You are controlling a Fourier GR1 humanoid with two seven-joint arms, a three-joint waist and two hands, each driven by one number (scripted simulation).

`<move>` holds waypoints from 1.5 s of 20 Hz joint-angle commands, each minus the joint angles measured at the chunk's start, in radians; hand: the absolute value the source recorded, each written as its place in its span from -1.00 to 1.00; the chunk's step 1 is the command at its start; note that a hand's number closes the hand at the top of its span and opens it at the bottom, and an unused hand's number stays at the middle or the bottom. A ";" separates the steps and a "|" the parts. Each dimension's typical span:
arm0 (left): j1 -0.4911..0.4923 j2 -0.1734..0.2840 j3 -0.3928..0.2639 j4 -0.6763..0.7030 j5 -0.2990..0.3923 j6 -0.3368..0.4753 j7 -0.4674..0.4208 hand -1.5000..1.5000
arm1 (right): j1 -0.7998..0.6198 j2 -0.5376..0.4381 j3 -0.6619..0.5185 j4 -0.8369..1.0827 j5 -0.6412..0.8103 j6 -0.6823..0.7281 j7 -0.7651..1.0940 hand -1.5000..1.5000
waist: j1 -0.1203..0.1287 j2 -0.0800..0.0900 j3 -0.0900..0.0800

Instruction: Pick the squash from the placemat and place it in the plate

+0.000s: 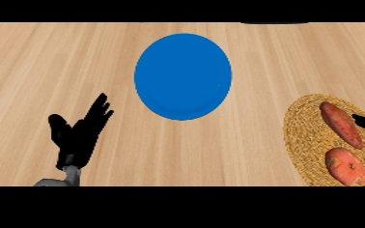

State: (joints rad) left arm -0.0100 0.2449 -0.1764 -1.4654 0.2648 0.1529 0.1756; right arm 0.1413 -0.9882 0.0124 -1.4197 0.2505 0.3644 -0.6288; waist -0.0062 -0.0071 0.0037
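Down low at the left, the left hand point(78, 135) rested open and held nothing, so the right hand, barely showing, should curl round the squash point(341, 124) on the woven placemat point(303, 135) and carry it to the blue plate point(183, 76).

A pale wooden counter point(71, 63) with long straight grain lines is showing a smooth, matt finish. On it, a round blue plate point(183, 76) is looking smooth and faintly glossy, like plastic or glazed ceramic. At the right edge, a round tan woven straw placemat point(303, 135) is looking rough and coiled. The matt black left hand point(80, 133) is reflecting no light.
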 commanded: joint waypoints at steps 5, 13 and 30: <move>0.013 -0.034 -0.020 -0.020 -0.026 0.016 0.087 0.00 | 0.033 0.072 -0.006 -0.089 0.126 -0.059 0.089 -1.00 | 0.002 0.005 -0.004; -0.062 -0.069 0.025 0.110 -0.055 -0.005 0.029 0.00 | -0.028 0.156 -0.004 -0.031 0.247 -0.071 0.113 -1.00 | 0.004 0.008 -0.004; 0.023 -0.063 0.045 -0.007 -0.082 -0.042 0.082 0.00 | -0.064 0.256 0.045 0.080 0.505 -0.169 -0.010 1.00 | 0.006 0.007 -0.004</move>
State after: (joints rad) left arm 0.0075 0.1749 -0.1441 -1.4898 0.1816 0.1215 0.2075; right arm 0.0761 -0.7655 0.0437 -1.3668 0.7027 0.2078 -0.6395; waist 0.0018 -0.0135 -0.0053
